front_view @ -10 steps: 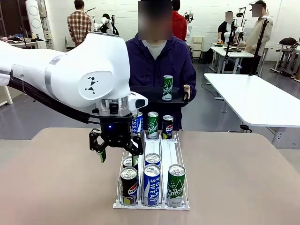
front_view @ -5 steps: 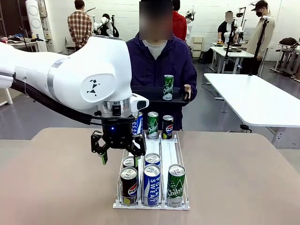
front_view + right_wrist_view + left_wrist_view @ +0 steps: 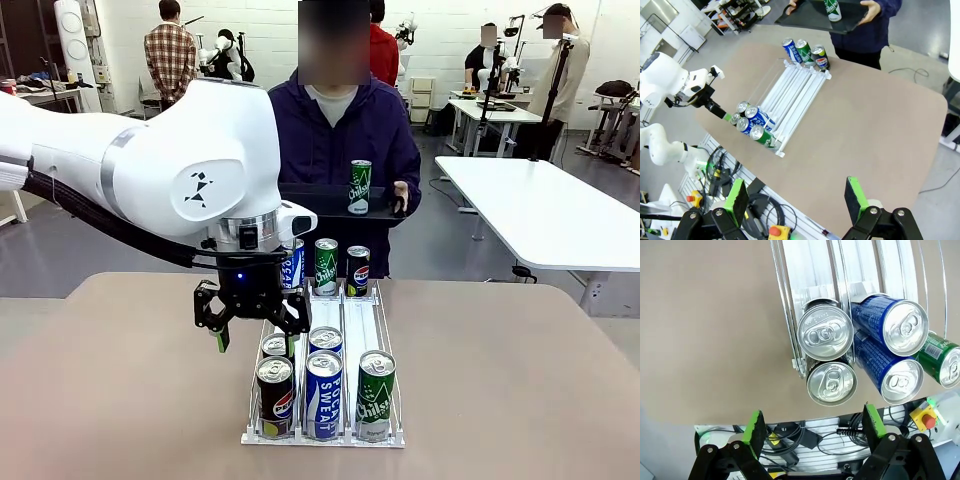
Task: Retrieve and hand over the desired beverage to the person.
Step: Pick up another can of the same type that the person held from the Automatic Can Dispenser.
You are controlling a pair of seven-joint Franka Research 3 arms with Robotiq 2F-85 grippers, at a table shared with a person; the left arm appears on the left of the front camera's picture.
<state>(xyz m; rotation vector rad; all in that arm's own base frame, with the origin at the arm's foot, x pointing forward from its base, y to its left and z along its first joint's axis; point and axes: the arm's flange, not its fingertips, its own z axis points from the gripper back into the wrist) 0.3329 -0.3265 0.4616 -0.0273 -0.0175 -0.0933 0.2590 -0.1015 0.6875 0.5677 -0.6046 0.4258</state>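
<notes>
The person (image 3: 345,130) in a dark purple jacket stands at the far side, holding a dark tray (image 3: 310,200) with a green can (image 3: 359,187) upright on it. A white wire rack (image 3: 325,436) holds the beverage cans. A Pepsi can (image 3: 275,397), a blue Pocari Sweat can (image 3: 323,393) and a green Chilsung can (image 3: 376,395) stand at its near end. Three more cans (image 3: 326,266) stand at its far end. My left gripper (image 3: 252,322) hangs open just above the left lane. In the left wrist view its pads (image 3: 755,427) frame the silver can tops (image 3: 825,333). My right gripper (image 3: 796,199) is open, high above the table.
The tan table (image 3: 520,380) has free room on both sides of the rack. A white table (image 3: 540,210) stands at the back right, and other people work far behind. An emergency stop button (image 3: 925,417) sits below the near edge.
My left arm has barely moved over the rack. Both grippers stay open and the cans have not moved.
</notes>
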